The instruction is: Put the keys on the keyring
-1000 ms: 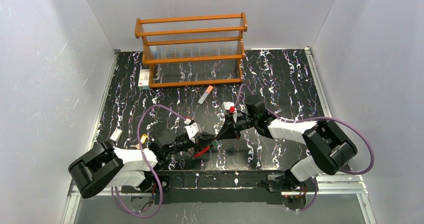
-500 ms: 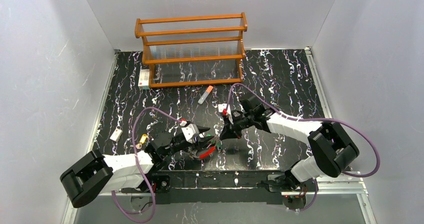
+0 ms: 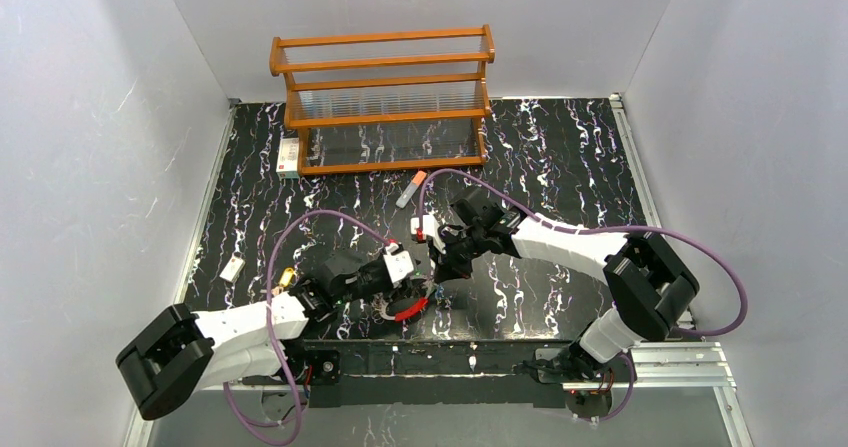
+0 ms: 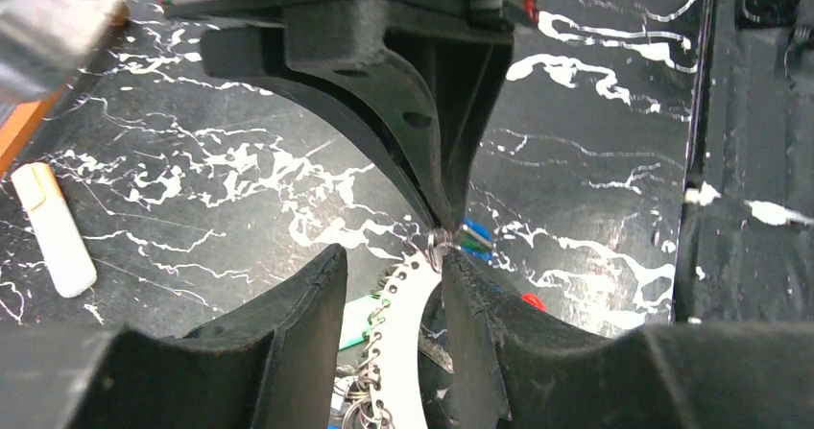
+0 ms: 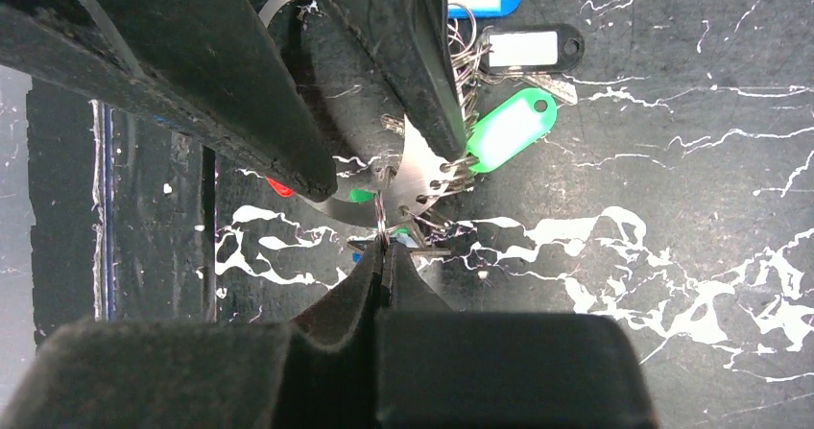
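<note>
Pressed shut, the right gripper [image 5: 382, 253] pinches the small wire ring of one of the keys [image 5: 509, 127] at the perforated keyring [image 5: 415, 178] band, which runs between the spread fingers of the left gripper [image 4: 392, 268] above the marbled tabletop [image 5: 672, 141]; blue, black and green tags carry white labels too blurred to read.

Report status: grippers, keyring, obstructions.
Left gripper jaws apart, straddling the keyring strip. Right gripper shut on a key's small ring at the strip. Green key tag crowds close.
</note>
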